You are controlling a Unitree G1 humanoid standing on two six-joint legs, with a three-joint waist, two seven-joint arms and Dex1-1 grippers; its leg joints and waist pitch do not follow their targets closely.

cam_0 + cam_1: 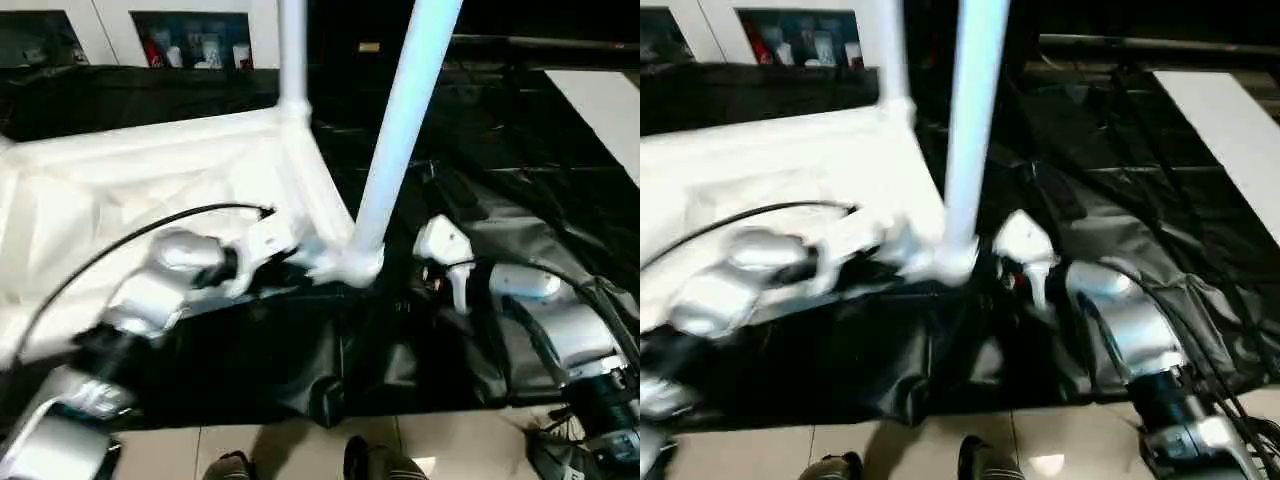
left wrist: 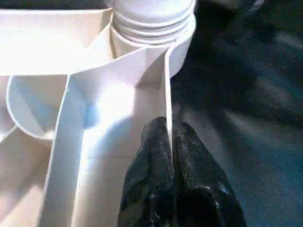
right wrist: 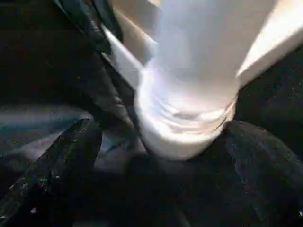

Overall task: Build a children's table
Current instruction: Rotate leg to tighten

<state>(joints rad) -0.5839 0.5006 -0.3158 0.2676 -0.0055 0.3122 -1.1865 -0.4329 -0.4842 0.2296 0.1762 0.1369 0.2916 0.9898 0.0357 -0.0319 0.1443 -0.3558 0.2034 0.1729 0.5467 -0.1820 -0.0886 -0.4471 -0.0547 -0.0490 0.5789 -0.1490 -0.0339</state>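
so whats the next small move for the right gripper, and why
Probably close the right gripper on the leg. Its fingers stand wide apart either side of the leg's base, which is at the corner socket, so the leg is there to grip.

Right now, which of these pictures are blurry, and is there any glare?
Right eye view: the left gripper and tabletop smear with motion. Right wrist view: the leg is soft and blurred. Left wrist view: sharp, but glare whitens the tabletop's ribs.
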